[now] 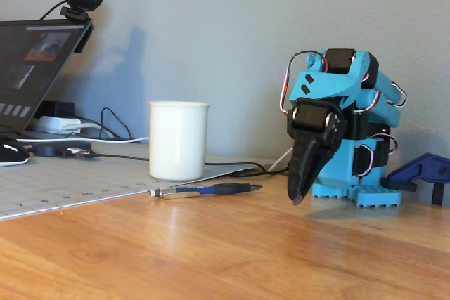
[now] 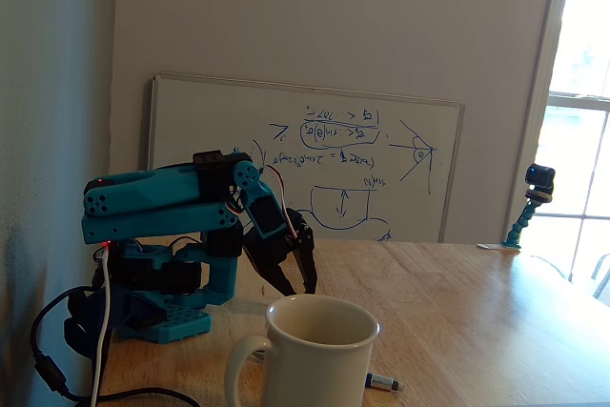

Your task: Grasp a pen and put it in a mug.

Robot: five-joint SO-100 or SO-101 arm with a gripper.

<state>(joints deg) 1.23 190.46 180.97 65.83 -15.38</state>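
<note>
A white mug [image 1: 178, 140] stands on the wooden table; in the other fixed view it is close in front [image 2: 319, 355], and looks empty. A blue and black pen [image 1: 204, 190] lies flat on the table just in front of the mug; in the other fixed view it is partly hidden by the mug [image 2: 384, 383]. The blue arm is folded over its base. My black gripper [image 1: 297, 198] points down, just above the table, to the right of the pen and apart from it. Its jaws look closed and empty. It also shows behind the mug [image 2: 300, 288].
A grey cutting mat [image 1: 63, 184] lies under the mug. A laptop [image 1: 31, 64] with a webcam, cables and a mouse [image 1: 10, 152] are at the left. A whiteboard [image 2: 315, 164] leans on the wall. A blue clamp [image 1: 425, 173] is beside the arm's base.
</note>
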